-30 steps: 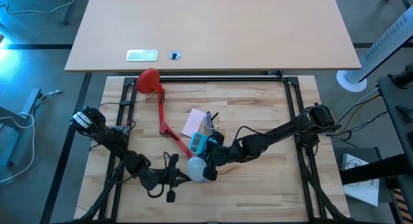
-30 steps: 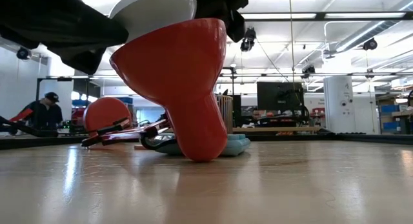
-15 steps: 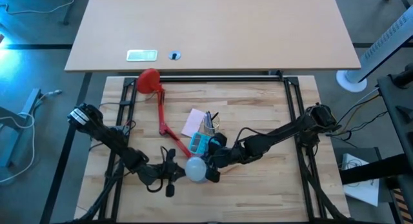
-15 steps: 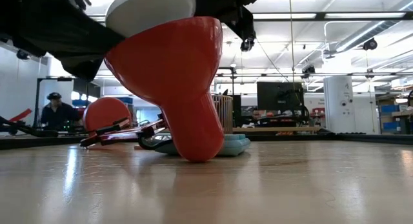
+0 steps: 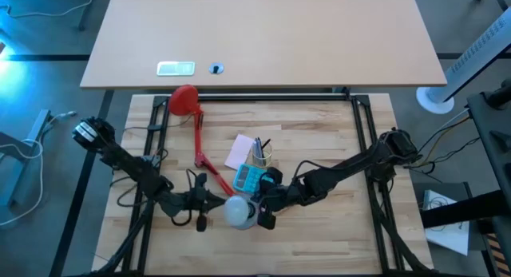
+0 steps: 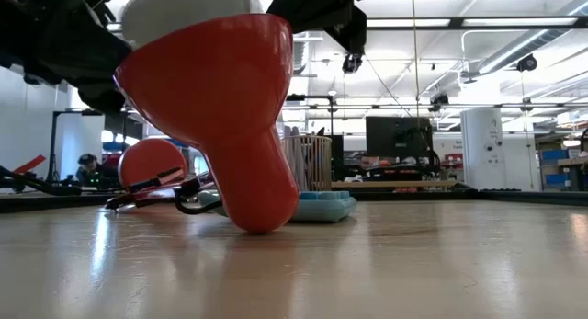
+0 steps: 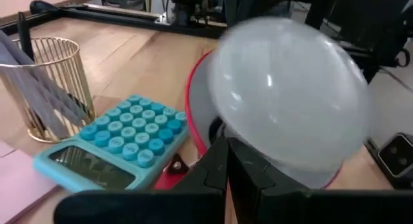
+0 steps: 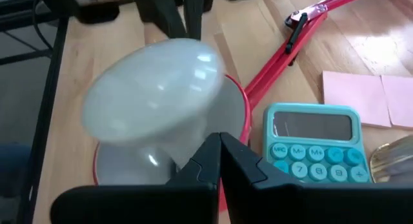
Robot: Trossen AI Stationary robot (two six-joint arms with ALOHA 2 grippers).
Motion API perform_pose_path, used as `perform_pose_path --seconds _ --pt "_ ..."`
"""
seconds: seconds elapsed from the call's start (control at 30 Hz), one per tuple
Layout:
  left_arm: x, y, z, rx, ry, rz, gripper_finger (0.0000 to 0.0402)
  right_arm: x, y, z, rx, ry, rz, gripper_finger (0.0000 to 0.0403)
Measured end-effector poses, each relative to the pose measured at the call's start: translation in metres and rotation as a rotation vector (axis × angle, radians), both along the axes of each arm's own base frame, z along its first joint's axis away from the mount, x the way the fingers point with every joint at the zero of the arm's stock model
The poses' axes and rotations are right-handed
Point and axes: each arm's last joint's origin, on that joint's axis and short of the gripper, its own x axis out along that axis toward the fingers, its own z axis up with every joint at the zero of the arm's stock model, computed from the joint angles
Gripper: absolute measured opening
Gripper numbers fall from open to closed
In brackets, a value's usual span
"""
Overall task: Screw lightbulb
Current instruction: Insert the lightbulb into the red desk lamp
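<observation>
Bulb: small white mushroom-shaped lightbulb [image 5: 237, 211] sits in the red cone-shaped lamp shade [image 6: 216, 98], near table's front edge, centre.
R gripper [image 5: 266, 215]: at bulb neck; grip can't tell.
L gripper [image 5: 209, 199]: beside shade; fingers can't tell.
Do well: keep bulb axis square to socket, shade braced, turn w/o tilt.
Behind: turquoise calculator [image 5: 249, 180], gold wire pen cup [image 7: 48, 82].
Vs 1 s ago: shade + bulb shifted left; L arm pulled back.

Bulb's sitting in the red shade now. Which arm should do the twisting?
Probably the right. The right gripper is at the lightbulb neck, fingers closed beneath its dome. The left gripper sits closed at the red lamp shade, better suited to steadying it.
</observation>
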Motion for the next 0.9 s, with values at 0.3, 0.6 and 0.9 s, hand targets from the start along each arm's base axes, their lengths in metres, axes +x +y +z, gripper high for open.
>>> perform_pose_path --seconds 0.3,0.6,0.9 --pt "-0.020 0.004 0.007 -0.014 0.180 -0.106 0.0000 -0.004 0.006 0.002 -0.001 -0.006 0.016 0.0000" --pt "-0.022 -0.031 0.018 -0.065 0.164 -0.222 0.0000 0.002 0.003 0.006 -0.011 -0.063 0.018 0.0000" --pt "0.013 -0.070 0.015 -0.007 0.158 -0.196 0.0000 0.018 -0.015 0.004 -0.039 -0.122 -0.032 0.0000"
